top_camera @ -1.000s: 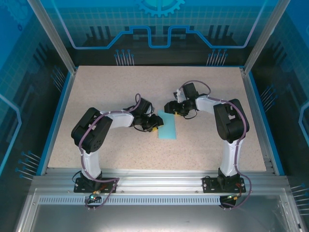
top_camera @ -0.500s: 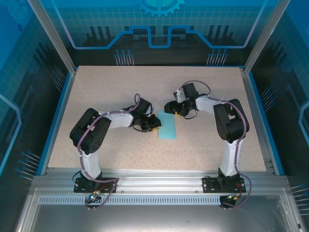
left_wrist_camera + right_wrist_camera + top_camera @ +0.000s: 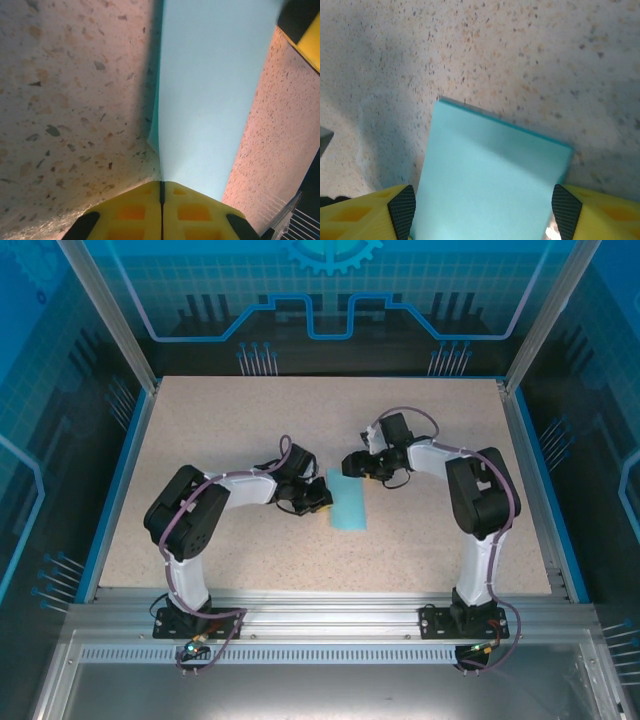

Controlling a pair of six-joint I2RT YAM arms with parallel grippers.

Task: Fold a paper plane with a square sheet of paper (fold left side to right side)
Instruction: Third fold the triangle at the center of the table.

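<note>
Smooth, folded light-blue paper (image 3: 349, 503) lies on speckled, stone-look table (image 3: 220, 430).

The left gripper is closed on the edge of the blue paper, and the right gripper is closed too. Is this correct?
Not quite: the right gripper is open, its jaws wide apart, one on each side of the light-blue paper, as the right wrist view shows. The left gripper is closed.

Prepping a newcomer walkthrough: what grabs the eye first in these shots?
The light-blue sheet, a narrow rectangle, lies in the middle of the speckled table between the two arms. The left pincer is shut on the sheet's edge, and one long side looks lifted off the surface. The right pincer stands open, straddling the sheet's far end.
</note>
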